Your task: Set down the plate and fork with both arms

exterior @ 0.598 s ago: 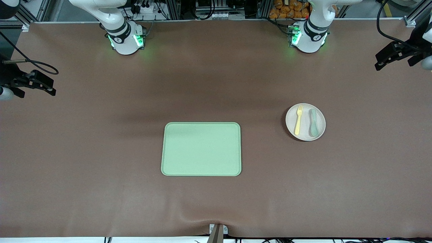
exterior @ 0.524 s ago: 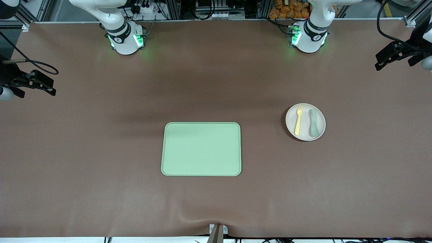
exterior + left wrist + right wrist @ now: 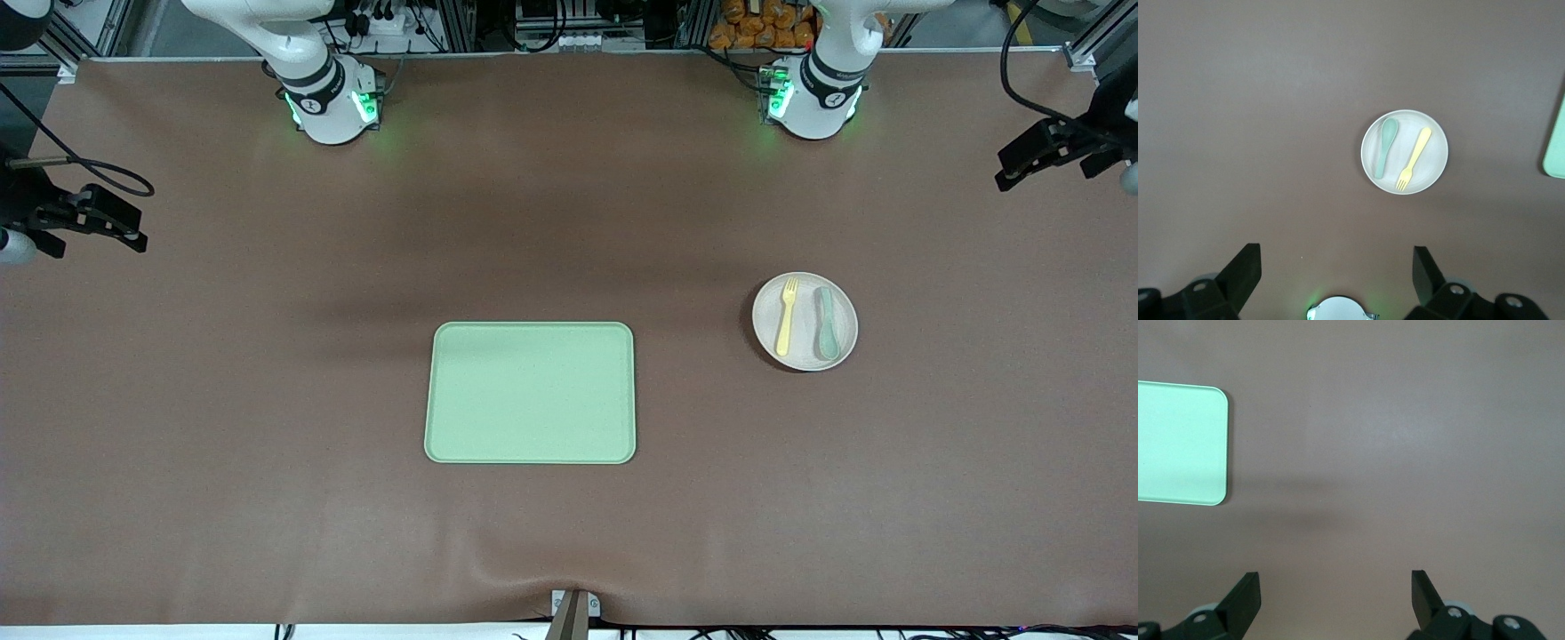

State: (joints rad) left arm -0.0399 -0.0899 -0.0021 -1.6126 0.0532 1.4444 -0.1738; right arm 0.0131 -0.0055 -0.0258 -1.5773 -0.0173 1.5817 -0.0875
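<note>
Seen from the high front camera, a brown table (image 3: 267, 400) fills the scene, with two white robot arms based along its upper edge. A rectangular light green tray (image 3: 531, 392) lies flat near the middle of the table. Toward the left arm's end sits the plate (image 3: 805, 293), round and pale beige, well apart from the tray. On the plate lie the fork (image 3: 786, 316), small and pale yellow, and a pale teal spoon (image 3: 827, 322), side by side and not touching, the fork on the side toward the tray. The left gripper (image 3: 1049, 151) hangs high over the table's edge at the left arm's end, holding nothing. The right gripper (image 3: 98, 213) hangs over the edge at the right arm's end, also holding nothing. In the left wrist view, the left gripper (image 3: 1336, 273) shows its two black fingers spread wide apart over bare table, with the plate (image 3: 1435, 167), fork (image 3: 1414, 159) and spoon (image 3: 1385, 147) below, and a corner of the tray (image 3: 1556, 150) at the picture's edge. In the right wrist view, the right gripper (image 3: 1336, 597) likewise has its fingers spread wide over bare table (image 3: 1405, 453), with one end of the tray (image 3: 1178, 440) in sight.
</note>
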